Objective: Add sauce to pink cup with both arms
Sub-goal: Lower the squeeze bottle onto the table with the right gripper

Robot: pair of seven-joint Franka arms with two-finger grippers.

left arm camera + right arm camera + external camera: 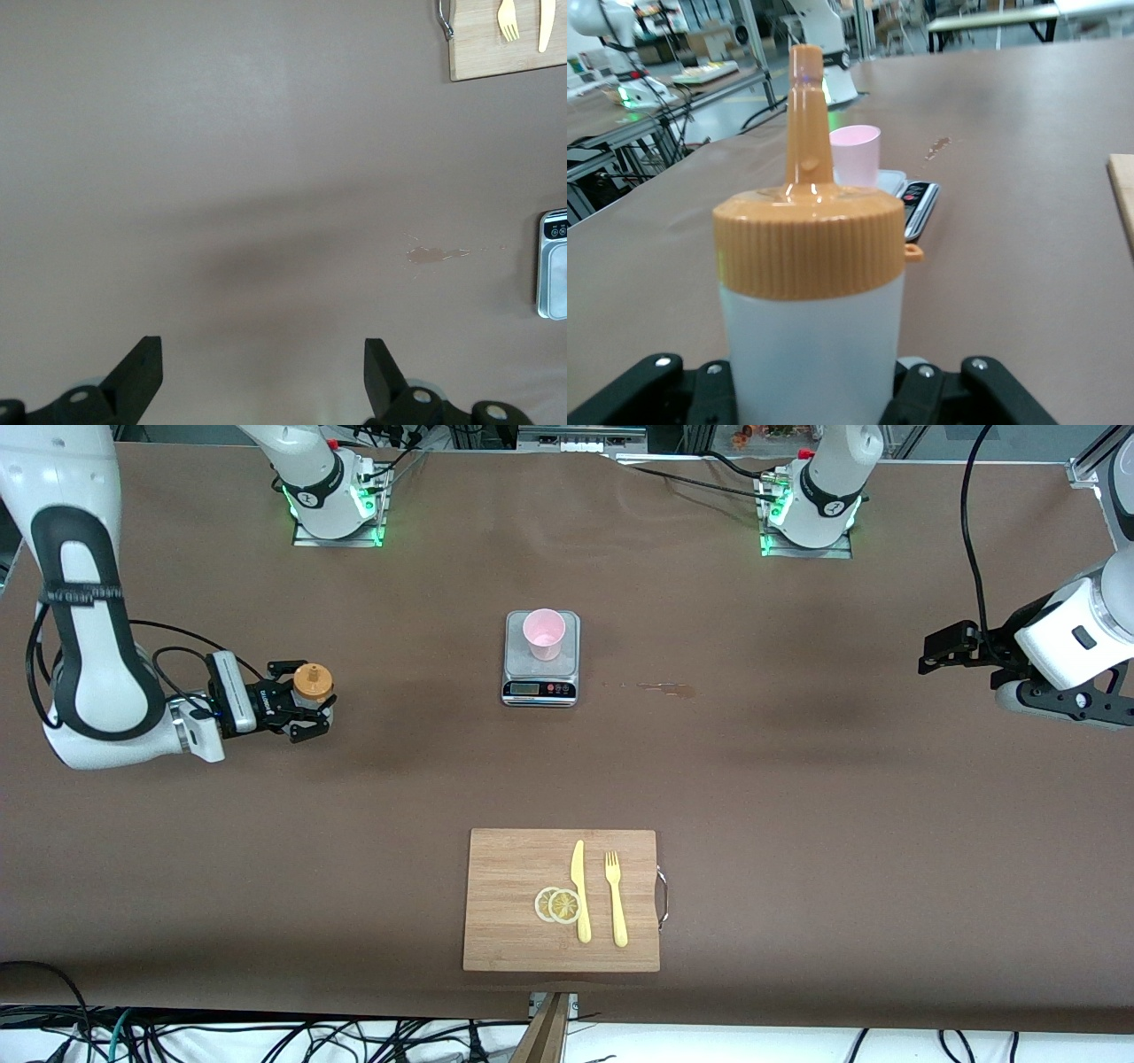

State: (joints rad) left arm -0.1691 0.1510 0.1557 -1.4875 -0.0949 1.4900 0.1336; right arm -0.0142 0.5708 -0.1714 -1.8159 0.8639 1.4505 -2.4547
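Sauce bottle [811, 292] upright in right claw [306, 710], left claw [261, 376] spread wide, nothing between.

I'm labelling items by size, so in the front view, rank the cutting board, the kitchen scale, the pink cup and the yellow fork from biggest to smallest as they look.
1. cutting board
2. kitchen scale
3. yellow fork and pink cup: unsure. The fork is longer but thin and lies nearer the camera; the cup looks wider.

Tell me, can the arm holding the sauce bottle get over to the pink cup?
Probably yes. The right gripper is shut on the sauce bottle toward the right arm's end of the table, and only bare table lies between it and the pink cup on the scale.
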